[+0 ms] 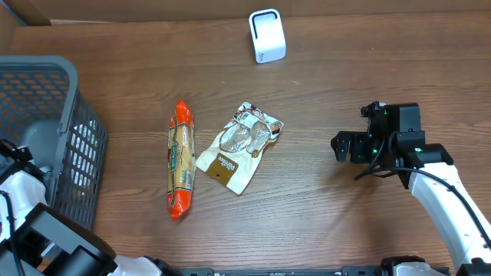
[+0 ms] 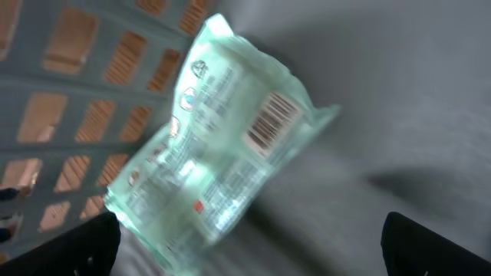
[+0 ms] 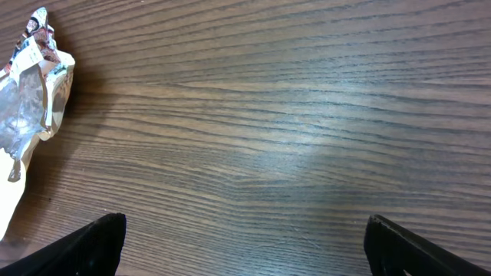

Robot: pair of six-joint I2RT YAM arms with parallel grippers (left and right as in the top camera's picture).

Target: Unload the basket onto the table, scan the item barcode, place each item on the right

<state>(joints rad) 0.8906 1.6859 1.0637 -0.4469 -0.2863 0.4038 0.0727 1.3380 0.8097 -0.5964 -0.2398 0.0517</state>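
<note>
Dark fingertips [image 2: 77,245] of the left gripper [image 2: 249,249] stand spread wide at the bottom corners of the left wrist view, holding nothing. Beyond them lies a pale green plastic packet [image 2: 219,146], tilted, its black barcode [image 2: 272,123] facing up (the picture is blurred, so the print cannot be read). That packet rests on the floor of the grey plastic mesh basket [image 1: 46,73], near its latticed wall, and the basket sits at the left edge of the brown wooden table [image 1: 322,222]. Near the far edge, a little right of the middle, stands a white box-shaped scanner [image 1: 267,36]. Around the table's middle lie a long clear biscuit packet with orange ends [image 1: 181,159] and, just beside it on the right but not touching, a cream and brown pouch with a clear window [image 1: 239,146]. Toward the right edge the right gripper [image 3: 249,247] hangs over bare wood, its fingers wide apart and empty, with the pouch off to its left.
</note>
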